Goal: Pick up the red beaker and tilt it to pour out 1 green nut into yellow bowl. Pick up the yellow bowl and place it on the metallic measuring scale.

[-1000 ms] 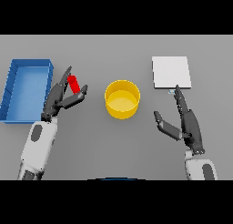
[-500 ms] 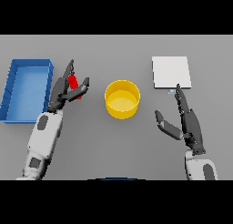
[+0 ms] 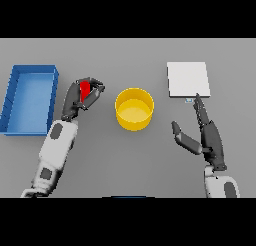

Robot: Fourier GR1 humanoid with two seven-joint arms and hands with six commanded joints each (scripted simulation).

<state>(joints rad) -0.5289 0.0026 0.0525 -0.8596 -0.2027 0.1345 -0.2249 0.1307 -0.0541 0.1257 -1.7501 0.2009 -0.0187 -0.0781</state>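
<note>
The red beaker stands left of the yellow bowl, and my left hand has its fingers and thumb curled round it. Most of the beaker is hidden by the hand, and no green nut shows. The yellow bowl sits at the table's middle and looks empty. The metallic measuring scale is a pale square plate at the back right. My right hand is open, fingers straight, right of the bowl and just in front of the scale, touching nothing.
A blue tray lies at the far left, close beside my left arm.
My left hand has moved forward and closed round the red beaker, which was between open fingers before. The right hand has barely moved.
</note>
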